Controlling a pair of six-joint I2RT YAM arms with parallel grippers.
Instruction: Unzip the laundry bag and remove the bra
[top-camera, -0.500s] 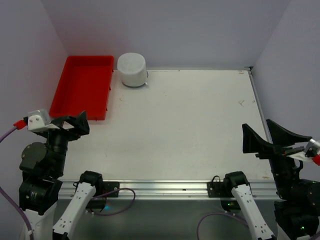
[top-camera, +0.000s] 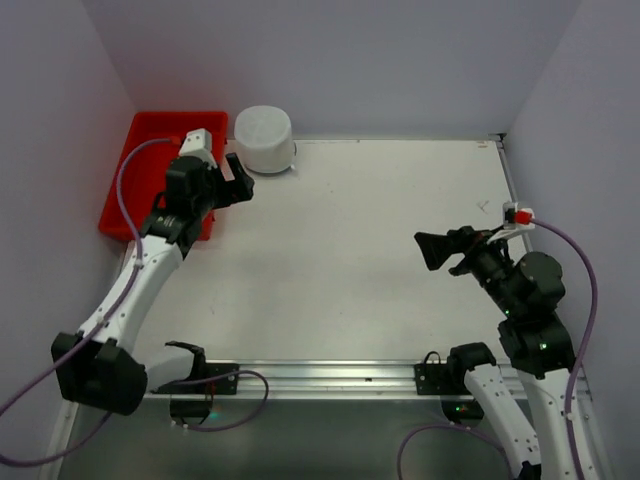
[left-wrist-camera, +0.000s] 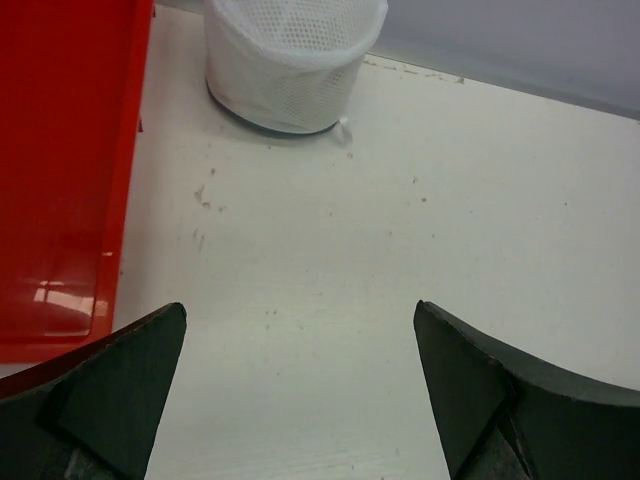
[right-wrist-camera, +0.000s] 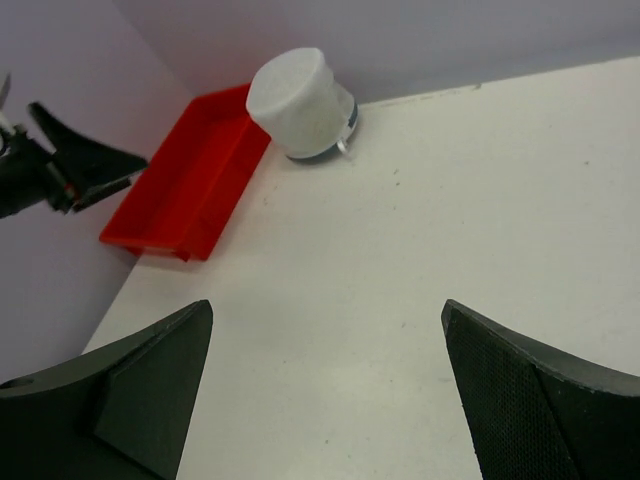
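Just beside the laundry bag (top-camera: 265, 140), at 9 o'clock, sits a red tray (top-camera: 160, 170). Left gripper (top-camera: 238, 176) and right gripper (top-camera: 437, 253) gape wide, only table (top-camera: 370, 210) between them and it. The bag's axis stands vertical.

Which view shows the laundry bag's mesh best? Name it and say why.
Left wrist: the laundry bag is closest, its mesh weave and dark bottom rim plain, though its top is cropped. Right wrist shows the whole bag, smaller; top external shows it from above, mesh indistinct.

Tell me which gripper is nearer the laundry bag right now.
The left gripper: it hangs open just short of the laundry bag, beside the red tray. The right gripper, also open, is far across the table.
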